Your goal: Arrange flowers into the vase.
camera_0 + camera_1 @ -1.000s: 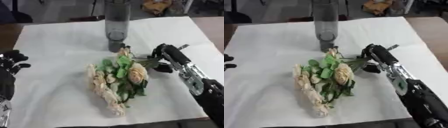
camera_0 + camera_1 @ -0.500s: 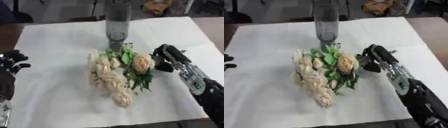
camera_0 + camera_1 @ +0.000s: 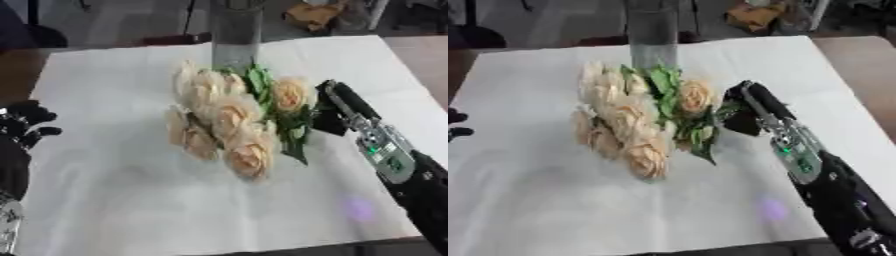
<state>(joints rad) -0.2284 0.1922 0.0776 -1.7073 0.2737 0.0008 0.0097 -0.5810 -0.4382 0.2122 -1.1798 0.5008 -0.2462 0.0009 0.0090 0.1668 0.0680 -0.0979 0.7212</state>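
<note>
The white-covered surface (image 3: 105,200) carries a grey vase (image 3: 236,37) at its far edge. Just before it, the bunch of cream flowers (image 3: 223,125) is lifted, apparently gripped at the stems by the right robot hand (image 3: 337,107). The left robot hand (image 3: 22,127) rests open at the left edge.

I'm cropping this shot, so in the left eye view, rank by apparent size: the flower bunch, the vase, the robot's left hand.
1. flower bunch, widest spread.
2. vase, top cut off by the frame.
3. left hand, at the left edge.

Vase versus hand is unsure, both being cropped.
</note>
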